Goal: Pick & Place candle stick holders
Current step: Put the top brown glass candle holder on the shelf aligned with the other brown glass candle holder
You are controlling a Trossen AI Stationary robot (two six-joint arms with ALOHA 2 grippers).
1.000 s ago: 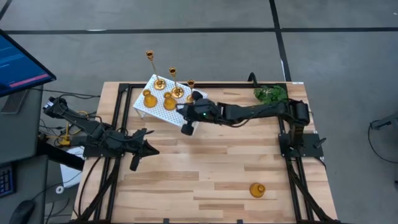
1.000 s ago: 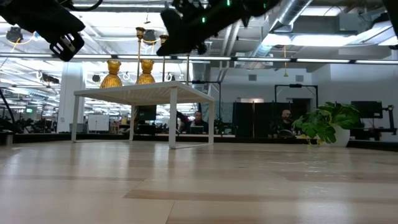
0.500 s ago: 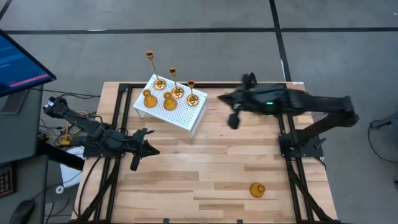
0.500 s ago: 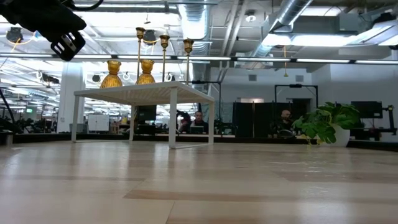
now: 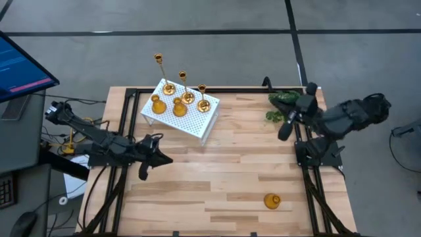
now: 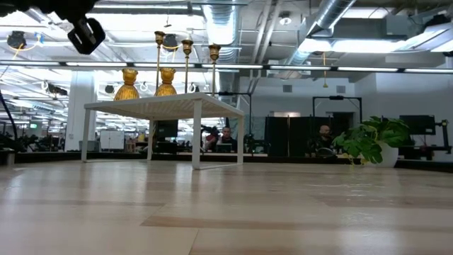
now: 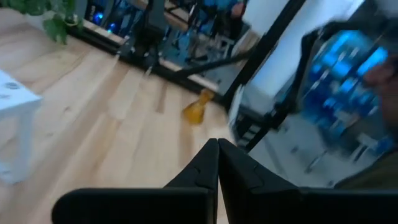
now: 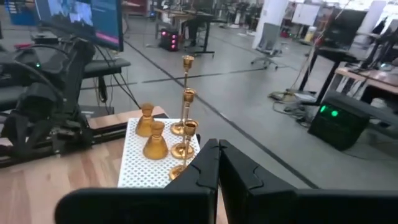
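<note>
The wide middle of the wooden table (image 5: 223, 164) lies bare and open to passage, blocked only at the far left by the white perforated stand (image 5: 191, 120) carrying five candle stick holders (image 5: 179, 105), at the far right by the plant (image 5: 284, 100), and near right by one short holder (image 5: 272, 201).

right hand (image 8: 218, 148) closed, empty | five candle stick holders (image 8: 155, 144) on white perforated stand (image 8: 134, 167)

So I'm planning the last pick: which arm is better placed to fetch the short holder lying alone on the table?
Probably the right. The lone short holder lies nearer the right side, even though the right gripper is pulled back by the plant, while the left gripper, shut, points toward it.
</note>
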